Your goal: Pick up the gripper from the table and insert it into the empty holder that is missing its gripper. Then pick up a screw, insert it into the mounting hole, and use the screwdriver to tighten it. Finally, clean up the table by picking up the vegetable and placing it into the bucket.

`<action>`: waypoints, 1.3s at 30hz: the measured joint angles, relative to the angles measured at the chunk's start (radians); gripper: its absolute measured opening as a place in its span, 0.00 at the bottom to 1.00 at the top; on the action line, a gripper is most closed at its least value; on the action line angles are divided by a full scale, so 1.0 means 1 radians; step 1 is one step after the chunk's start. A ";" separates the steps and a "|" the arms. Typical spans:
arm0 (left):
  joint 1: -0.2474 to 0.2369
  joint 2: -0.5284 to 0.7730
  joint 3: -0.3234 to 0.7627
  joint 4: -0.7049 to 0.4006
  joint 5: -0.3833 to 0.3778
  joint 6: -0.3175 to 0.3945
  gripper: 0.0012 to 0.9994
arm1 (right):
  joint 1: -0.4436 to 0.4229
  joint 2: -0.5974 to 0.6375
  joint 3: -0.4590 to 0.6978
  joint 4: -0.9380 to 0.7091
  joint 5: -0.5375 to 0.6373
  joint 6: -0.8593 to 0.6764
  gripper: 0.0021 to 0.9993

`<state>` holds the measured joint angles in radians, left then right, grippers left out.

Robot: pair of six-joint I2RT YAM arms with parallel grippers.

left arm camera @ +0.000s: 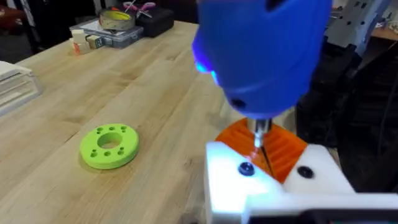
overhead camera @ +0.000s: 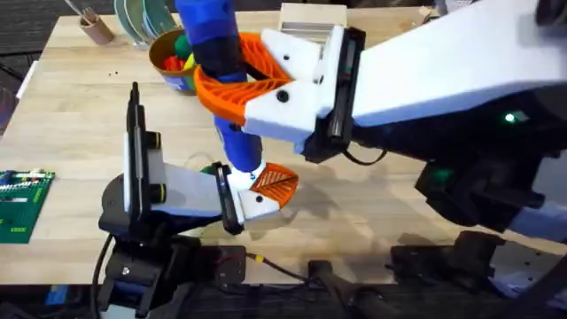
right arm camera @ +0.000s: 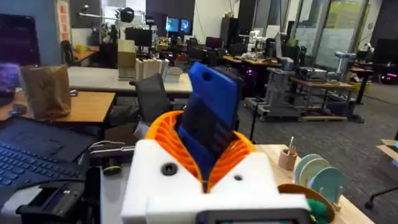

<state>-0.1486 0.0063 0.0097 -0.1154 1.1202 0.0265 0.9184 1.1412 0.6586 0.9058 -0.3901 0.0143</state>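
Driving the screw: my right gripper [overhead camera: 244,84] clamps the screwdriver [overhead camera: 217,53], bit at the mounting hole [left arm camera: 246,168] of the holder [left arm camera: 267,186] near the table's [overhead camera: 372,208] front edge. Left fingers: closed, under the bit. Risk: tilted bit slipping off, cross-threading.

The blue screwdriver [overhead camera: 220,62] stands upright, its thin bit [left arm camera: 261,144] pointing down at the orange ribbed gripper [left arm camera: 273,149] seated in the white holder [left arm camera: 273,186]. The bucket [overhead camera: 170,60], orange-rimmed, sits toward the tabletop's far edge behind it.
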 joint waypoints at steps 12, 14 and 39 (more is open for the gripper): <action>0.000 0.000 0.000 0.000 0.000 0.000 0.00 | 0.000 0.037 0.000 -0.005 0.000 0.000 0.03; 0.000 0.000 0.000 0.000 0.000 0.000 0.00 | 0.000 0.037 0.000 -0.009 0.000 0.000 0.03; 0.000 0.000 0.000 0.000 0.001 -0.001 0.00 | 0.000 0.046 0.000 -0.028 0.001 0.000 0.03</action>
<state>-0.1486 0.0063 0.0097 -0.1154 1.1210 0.0254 0.9180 1.1870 0.6586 0.8780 -0.3893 0.0143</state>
